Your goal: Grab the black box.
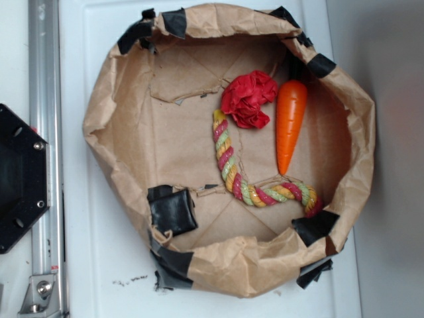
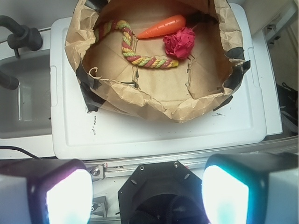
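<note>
exterior view: the black box [image 1: 173, 211] lies inside the brown paper bag [image 1: 119, 86], on its floor in the near-left corner, tight against the crumpled wall and touching a patch of black tape [image 1: 159, 193]. no claw shows here. the rope toy runs across the middle of the bag floor, a short way right of the box; the red paper ball [image 1: 249, 98] and the orange carrot [image 1: 290, 121] lie well apart from it on the far side. the bag sits on a white lid [image 1: 106, 278], with a black hexagonal plate [image 1: 20, 179] at the left edge. no writing can be read.

wrist view: the gripper [image 2: 147, 196] hangs outside the bag, over the plate, its two lit fingers [image 2: 70, 196] spread wide with nothing between them. the box is hidden behind the bag's near wall. no labels are legible.
</note>
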`<action>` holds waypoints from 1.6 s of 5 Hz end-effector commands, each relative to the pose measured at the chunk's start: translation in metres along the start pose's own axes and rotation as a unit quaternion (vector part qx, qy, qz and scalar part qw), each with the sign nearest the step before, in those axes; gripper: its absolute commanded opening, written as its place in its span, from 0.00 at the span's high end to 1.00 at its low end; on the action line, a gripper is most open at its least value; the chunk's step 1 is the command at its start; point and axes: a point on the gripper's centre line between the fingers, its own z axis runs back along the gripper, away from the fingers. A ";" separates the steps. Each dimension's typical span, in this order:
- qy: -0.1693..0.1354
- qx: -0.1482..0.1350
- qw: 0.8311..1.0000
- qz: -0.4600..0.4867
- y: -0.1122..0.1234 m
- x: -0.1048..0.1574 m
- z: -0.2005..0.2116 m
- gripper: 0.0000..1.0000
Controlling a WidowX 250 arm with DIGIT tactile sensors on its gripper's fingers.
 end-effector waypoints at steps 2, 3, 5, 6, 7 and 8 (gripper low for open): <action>0.024 0.041 0.997 0.059 0.021 0.048 -0.022 0.00; 0.014 0.063 0.990 0.129 0.044 0.086 -0.019 0.00; 0.158 -0.030 0.962 0.221 0.021 0.106 -0.114 0.00; 0.196 -0.049 0.956 0.211 0.002 0.086 -0.142 0.00; 0.188 -0.058 0.963 0.182 -0.007 0.077 -0.149 0.00; 0.188 -0.058 0.963 0.182 -0.007 0.077 -0.149 0.00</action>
